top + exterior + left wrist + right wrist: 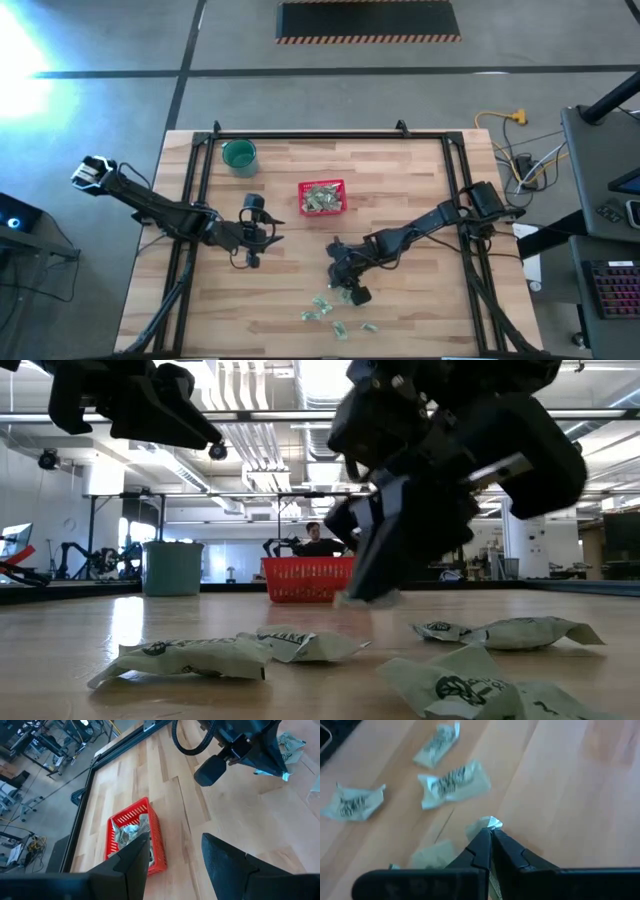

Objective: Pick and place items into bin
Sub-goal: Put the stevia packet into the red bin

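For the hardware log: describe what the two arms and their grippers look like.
Both arms are dark, nearly black, slim and jointed. The left arm has a white block at its outer end. A black cable loops along the right arm, seen from the left wrist. The left gripper has two broad, wedge-shaped matte-black fingers. The right gripper has two black fingers that taper to narrow tips. No markings are legible.

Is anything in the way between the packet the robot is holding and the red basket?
Nothing visible. The right gripper is shut on a packet, and only bare table lies between it and the red basket. The left gripper, jaws open, hangs off to the side, not across that path.
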Tool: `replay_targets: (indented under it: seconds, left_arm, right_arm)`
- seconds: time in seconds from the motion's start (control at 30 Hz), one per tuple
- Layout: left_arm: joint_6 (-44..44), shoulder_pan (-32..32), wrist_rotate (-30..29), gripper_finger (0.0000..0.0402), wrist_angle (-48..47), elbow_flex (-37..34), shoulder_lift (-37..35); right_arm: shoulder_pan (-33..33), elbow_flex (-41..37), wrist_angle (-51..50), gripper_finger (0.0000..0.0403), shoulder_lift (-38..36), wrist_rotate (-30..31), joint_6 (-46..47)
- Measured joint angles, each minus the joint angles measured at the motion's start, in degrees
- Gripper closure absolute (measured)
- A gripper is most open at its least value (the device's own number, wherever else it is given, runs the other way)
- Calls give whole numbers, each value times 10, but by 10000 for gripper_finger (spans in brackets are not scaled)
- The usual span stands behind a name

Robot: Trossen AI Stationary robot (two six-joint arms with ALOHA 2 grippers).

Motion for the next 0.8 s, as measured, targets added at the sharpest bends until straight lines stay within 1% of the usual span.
replay_targets:
  seconds: [0.13,0.17,0.23,0.33,0.43,0.53,0.67,0.73,0.8]
  left_arm:
    - [0,0,0,237,0,0,0]
    - [0,0,0,237,0,0,0]
    - [0,0,0,237,0,0,0]
    - [0,0,2,237,1,0,0]
    - [1,0,2,237,1,0,0]
    - [1,0,2,237,0,0,0]
    - [1,0,2,237,0,0,0]
    - [1,0,2,237,0,0,0]
    - [1,0,2,237,0,0,0]
  right_arm:
    - [0,25,-12,394,-1,1,-24]
    - [0,36,-27,394,-1,8,-34]
    - [0,62,-68,394,-3,42,-53]
    - [0,104,-141,394,-4,125,-80]
    - [-2,138,-198,394,-4,237,-98]
    - [-7,159,-223,394,-5,360,-111]
    - [-25,168,-227,394,-5,500,-135]
    - [-40,169,-227,394,-6,538,-140]
    - [-60,169,-227,394,-6,542,-141]
